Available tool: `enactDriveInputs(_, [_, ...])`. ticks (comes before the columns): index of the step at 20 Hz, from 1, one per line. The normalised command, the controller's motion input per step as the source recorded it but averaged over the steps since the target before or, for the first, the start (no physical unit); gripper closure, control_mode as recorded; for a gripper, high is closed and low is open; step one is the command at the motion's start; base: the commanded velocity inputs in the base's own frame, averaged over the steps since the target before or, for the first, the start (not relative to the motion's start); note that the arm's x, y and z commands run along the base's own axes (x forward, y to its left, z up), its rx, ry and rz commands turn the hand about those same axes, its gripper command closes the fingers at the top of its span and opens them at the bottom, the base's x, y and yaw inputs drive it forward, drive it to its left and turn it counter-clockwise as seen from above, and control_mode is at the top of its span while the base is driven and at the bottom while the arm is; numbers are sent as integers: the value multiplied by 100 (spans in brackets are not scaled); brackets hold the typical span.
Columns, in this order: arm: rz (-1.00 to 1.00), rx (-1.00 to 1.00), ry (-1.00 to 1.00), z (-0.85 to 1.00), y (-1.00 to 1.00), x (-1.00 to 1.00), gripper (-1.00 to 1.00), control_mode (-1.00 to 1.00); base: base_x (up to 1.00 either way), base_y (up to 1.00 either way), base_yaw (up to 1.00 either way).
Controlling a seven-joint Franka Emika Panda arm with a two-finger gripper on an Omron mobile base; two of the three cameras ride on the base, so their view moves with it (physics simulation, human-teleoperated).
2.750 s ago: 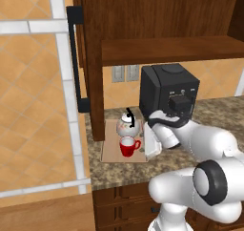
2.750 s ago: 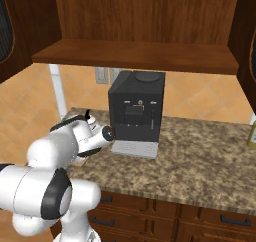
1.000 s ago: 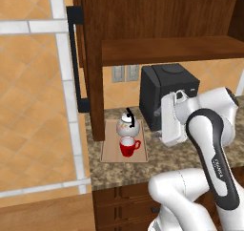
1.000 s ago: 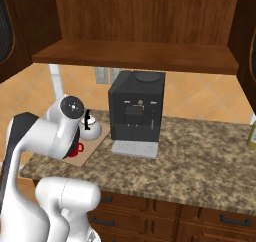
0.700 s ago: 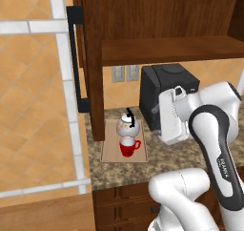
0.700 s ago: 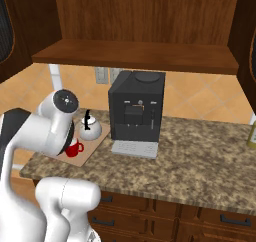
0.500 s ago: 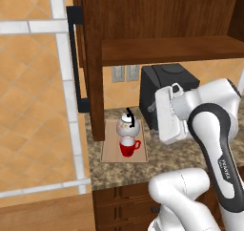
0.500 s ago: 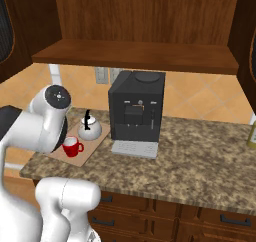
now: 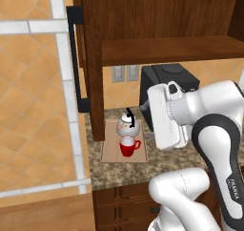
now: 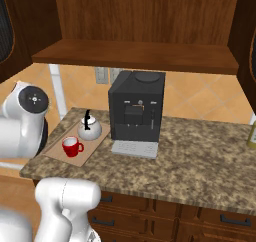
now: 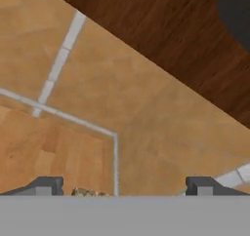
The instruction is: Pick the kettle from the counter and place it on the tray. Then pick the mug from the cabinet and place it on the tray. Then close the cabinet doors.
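The white kettle (image 9: 128,125) (image 10: 89,130) and the red mug (image 9: 127,146) (image 10: 72,146) both stand on the tan tray (image 9: 109,152) (image 10: 93,144) at the left end of the granite counter (image 10: 200,161). The mug is just in front of the kettle. My gripper (image 11: 125,186) is open, its fingertips (image 11: 46,185) far apart with nothing between them, and it faces tiled wall and dark wood. My hand (image 9: 163,115) hangs above and to the right of the tray, clear of both. The cabinet (image 10: 135,53) stands open, with its left door (image 9: 90,63) swung out.
A black coffee machine (image 10: 136,106) with a grey drip grate (image 10: 134,148) stands right of the tray, under the cabinet shelf. The right door (image 10: 247,41) also hangs open. A pale bottle (image 10: 251,133) is at the counter's far right. Drawer fronts (image 10: 150,211) run below.
My hand has risen from beside the mug on the tray and swung up and left. Kettle and mug have stayed on the tray.
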Motion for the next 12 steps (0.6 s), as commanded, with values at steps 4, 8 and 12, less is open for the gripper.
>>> enactDriveInputs(4, [3, 10, -22, 28, 25, -45, -100, -100, 0, 0, 0])
enactDriveInputs(8, [5, 12, -24, 30, 38, -38, -100, -100, 0, 0, 0])
enactDriveInputs(12, [5, 5, -27, 18, 55, -38, -100, -100, 0, 0, 0])
